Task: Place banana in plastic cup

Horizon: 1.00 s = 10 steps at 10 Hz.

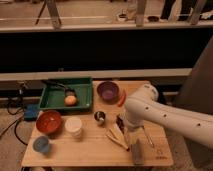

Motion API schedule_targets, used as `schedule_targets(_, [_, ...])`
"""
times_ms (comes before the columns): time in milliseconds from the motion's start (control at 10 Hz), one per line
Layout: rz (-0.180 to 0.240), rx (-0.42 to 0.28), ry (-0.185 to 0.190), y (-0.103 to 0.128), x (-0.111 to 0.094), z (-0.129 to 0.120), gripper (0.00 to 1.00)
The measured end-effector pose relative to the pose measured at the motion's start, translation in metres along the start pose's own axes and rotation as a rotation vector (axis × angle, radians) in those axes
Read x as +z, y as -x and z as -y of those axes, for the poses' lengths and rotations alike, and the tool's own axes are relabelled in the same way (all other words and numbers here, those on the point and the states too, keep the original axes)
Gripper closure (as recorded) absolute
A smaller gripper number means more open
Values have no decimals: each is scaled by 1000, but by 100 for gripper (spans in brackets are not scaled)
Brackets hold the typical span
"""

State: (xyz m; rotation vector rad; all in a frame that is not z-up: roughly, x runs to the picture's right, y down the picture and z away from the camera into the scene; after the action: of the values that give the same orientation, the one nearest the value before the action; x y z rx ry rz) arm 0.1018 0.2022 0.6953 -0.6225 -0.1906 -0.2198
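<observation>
tool (132,144) just beside the banana (115,136)

Pale banana (116,136) lying flat beside pincer (132,140), light-blue plastic cup (41,144) upright, well apart
</observation>
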Motion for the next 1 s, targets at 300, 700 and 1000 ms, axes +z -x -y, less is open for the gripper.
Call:
schedule_targets(300, [13, 14, 5, 11, 17, -1, 20])
schedule_targets(700, [27, 21, 15, 25, 41, 0, 20])
schedule_targets(1000, [34, 14, 25, 34, 56, 1, 20])
